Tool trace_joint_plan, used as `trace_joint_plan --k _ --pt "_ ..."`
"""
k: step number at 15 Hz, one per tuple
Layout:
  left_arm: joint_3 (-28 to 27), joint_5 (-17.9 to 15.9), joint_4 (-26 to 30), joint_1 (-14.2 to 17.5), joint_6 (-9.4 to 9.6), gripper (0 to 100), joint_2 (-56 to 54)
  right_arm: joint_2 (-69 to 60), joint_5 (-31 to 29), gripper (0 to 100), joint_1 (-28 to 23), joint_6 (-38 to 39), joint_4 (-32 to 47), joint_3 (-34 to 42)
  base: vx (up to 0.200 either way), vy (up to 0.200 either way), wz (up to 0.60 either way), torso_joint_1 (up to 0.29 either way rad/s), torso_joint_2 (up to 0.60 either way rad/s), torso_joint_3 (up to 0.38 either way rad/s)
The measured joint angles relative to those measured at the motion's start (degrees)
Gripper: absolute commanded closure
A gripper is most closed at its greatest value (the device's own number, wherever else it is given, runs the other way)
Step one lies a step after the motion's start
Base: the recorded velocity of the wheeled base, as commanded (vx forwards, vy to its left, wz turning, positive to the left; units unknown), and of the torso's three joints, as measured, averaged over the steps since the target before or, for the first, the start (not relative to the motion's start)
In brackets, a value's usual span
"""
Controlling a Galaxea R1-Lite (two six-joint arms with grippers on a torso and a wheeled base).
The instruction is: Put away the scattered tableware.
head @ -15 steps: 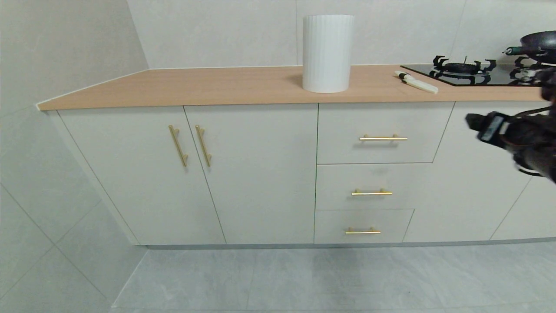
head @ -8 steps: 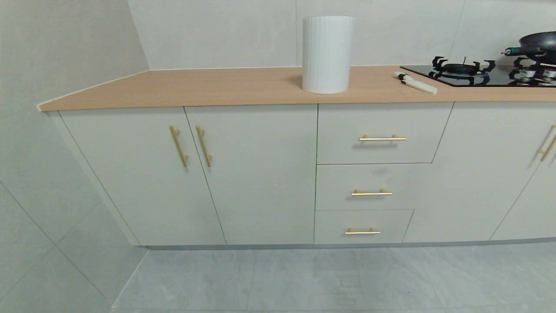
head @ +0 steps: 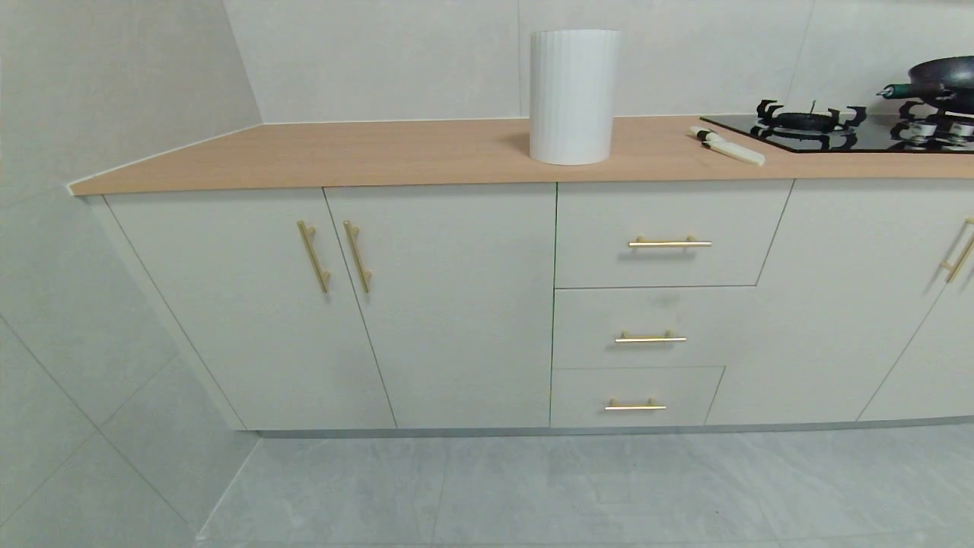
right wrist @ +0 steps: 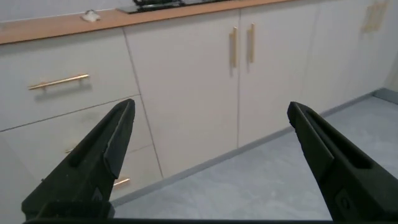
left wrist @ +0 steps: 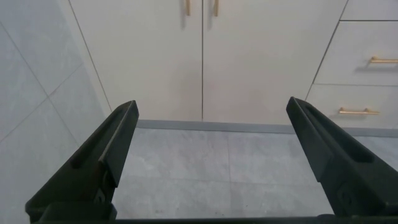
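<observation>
A cream-coloured, knife-like utensil (head: 727,144) lies on the wooden countertop (head: 380,152), just left of the stove. A tall white ribbed cylinder (head: 571,95) stands upright on the counter to the utensil's left. My left gripper (left wrist: 211,107) is open and holds nothing; it hangs low over the grey floor in front of the double cabinet doors (left wrist: 202,56). My right gripper (right wrist: 211,107) is also open with nothing between its fingers, below counter height and facing the drawers. The utensil's pale end (right wrist: 91,16) shows on the counter edge far beyond it.
A black gas stove (head: 829,125) with a dark pan (head: 940,76) takes up the counter's right end. Below are double doors with gold handles (head: 335,255) and three drawers (head: 670,243). A wall closes the left side. Grey tiled floor (head: 533,487) lies open in front.
My right arm, at the right edge of the head view a second ago, has dropped out of that view. The counter items have not moved.
</observation>
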Motion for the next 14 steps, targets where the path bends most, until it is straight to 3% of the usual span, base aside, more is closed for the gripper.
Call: trace_joint_plan --k 2,6,8,13,14 --pt "0.0 0.0 0.0 0.0 0.01 0 0.0 -3.8 1.2 0 -1.2 -0.1 0.4 2.8 0.0 0.0 0.0 0.0 0.0 0.0" --pt "0.0 0.0 0.0 0.0 -0.02 0 0.0 -6.2 12.4 0 -1.8 0.0 -2.6 12.5 0.0 0.0 0.0 0.0 0.0 0.0" --pt "0.0 0.0 0.0 0.0 -0.02 0 0.0 -6.5 18.3 0 -1.8 2.3 0.2 16.0 0.0 0.0 0.0 0.0 0.0 0.0" --pt "0.0 0.0 0.0 0.0 0.04 0 0.0 -6.7 22.0 0 -1.8 1.1 0.3 16.9 0.0 0.0 0.0 0.0 0.0 0.0" --pt "0.0 0.0 0.0 0.0 0.01 0 0.0 -6.7 25.6 0 -1.8 0.9 0.8 17.0 0.0 0.0 0.0 0.0 0.0 0.0"
